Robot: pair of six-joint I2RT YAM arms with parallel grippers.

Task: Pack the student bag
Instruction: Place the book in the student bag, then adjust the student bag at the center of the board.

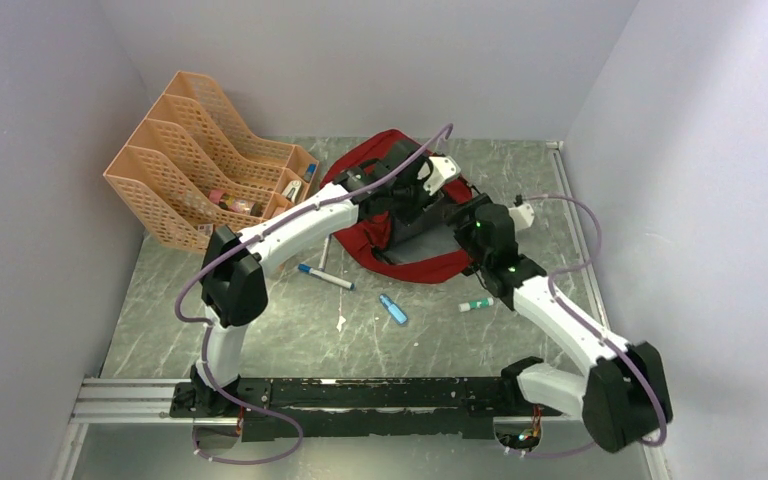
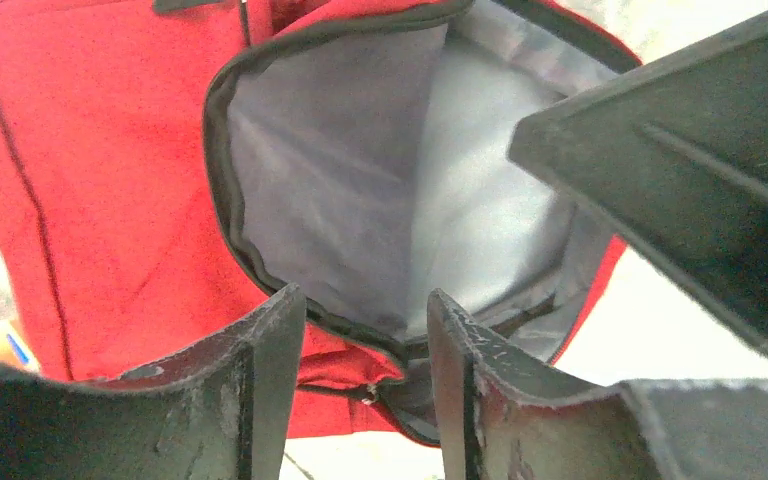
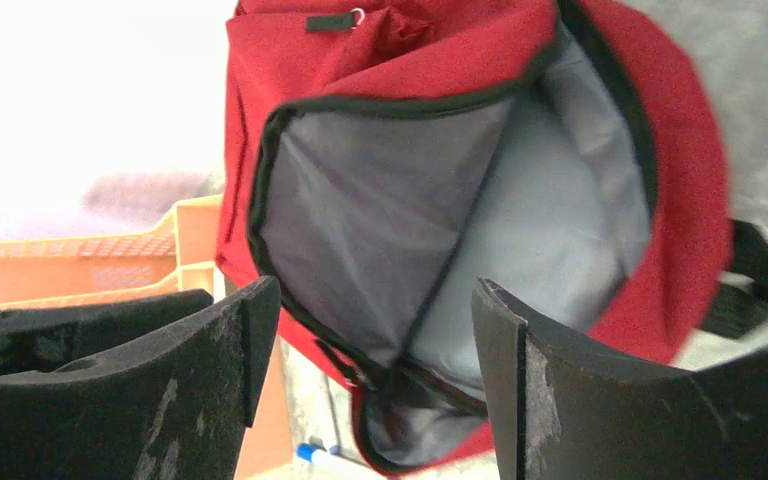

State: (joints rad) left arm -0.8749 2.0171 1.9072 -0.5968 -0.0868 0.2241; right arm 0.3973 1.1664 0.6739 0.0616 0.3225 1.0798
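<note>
The student bag (image 1: 415, 270) is a dark-red backpack lying at the middle back of the table, its mouth unzipped and its grey lining showing. My left gripper (image 1: 420, 192) hovers over the bag's mouth. In the left wrist view the left gripper (image 2: 365, 325) is open and empty, its jaws standing either side of the black zipper rim of the bag (image 2: 110, 200). My right gripper (image 1: 475, 228) is at the bag's right side. In the right wrist view the right gripper (image 3: 375, 305) is open and empty in front of the open bag (image 3: 680, 190).
An orange file organizer (image 1: 200, 160) with small items stands at the back left. A blue-capped marker (image 1: 325, 277), a small blue object (image 1: 393, 309) and a green-capped item (image 1: 477, 304) lie on the table in front of the bag. Walls close in left, right and behind.
</note>
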